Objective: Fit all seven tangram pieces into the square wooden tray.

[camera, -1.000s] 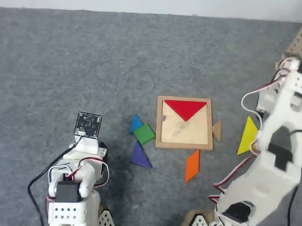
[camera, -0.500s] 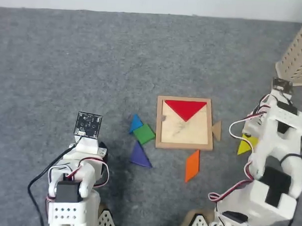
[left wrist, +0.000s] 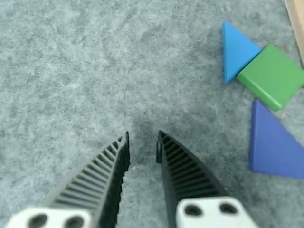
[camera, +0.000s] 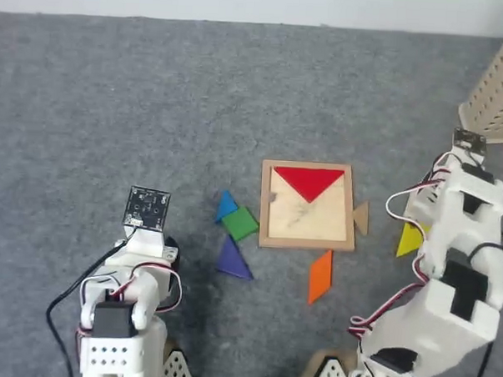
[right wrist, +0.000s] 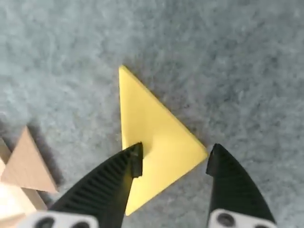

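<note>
While only the red triangle (camera: 309, 181) sits in the wooden tray (camera: 265, 207), six pieces lie outside it. The yellow triangle (right wrist: 152, 137), right of the tray, lies beneath my right gripper (right wrist: 175, 159), jaws spread, gripping nothing. My left gripper (left wrist: 142, 142) hangs slightly parted, empty.

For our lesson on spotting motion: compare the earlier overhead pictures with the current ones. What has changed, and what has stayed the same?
The right gripper has come down over the yellow triangle, partly covering it in the high view. Its jaws are open, one over the piece and one past its corner, with nothing gripped yet. The left gripper, the wooden tray and its red triangle stayed put.
</note>
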Motion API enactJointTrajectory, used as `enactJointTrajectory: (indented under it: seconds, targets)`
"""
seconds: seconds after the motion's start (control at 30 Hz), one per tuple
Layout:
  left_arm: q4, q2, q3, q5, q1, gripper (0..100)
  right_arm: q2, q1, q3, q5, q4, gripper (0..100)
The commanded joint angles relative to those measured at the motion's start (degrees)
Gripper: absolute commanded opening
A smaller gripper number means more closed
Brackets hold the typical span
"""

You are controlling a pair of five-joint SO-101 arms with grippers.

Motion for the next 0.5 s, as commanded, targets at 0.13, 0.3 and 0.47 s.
enactJointTrajectory:
  seconds: [0.13, 0.3, 0.47]
  targets:
    - [0.2, -1.0, -0.5, -0.4, -0.1, 9, -6.0, -1.1, -2.5, -1.5, 3.6, 25.3]
    - [0.2, -1.0, -0.5, -0.4, -0.1, 9, -7.7, -5.7, -2.0, -3.2, 4.8, 31.4]
    - [0.2, -1.0, -0.5, -0.4, -0.1, 9, -1.9, -6.8, -4.5, -3.2, 4.6, 31.5]
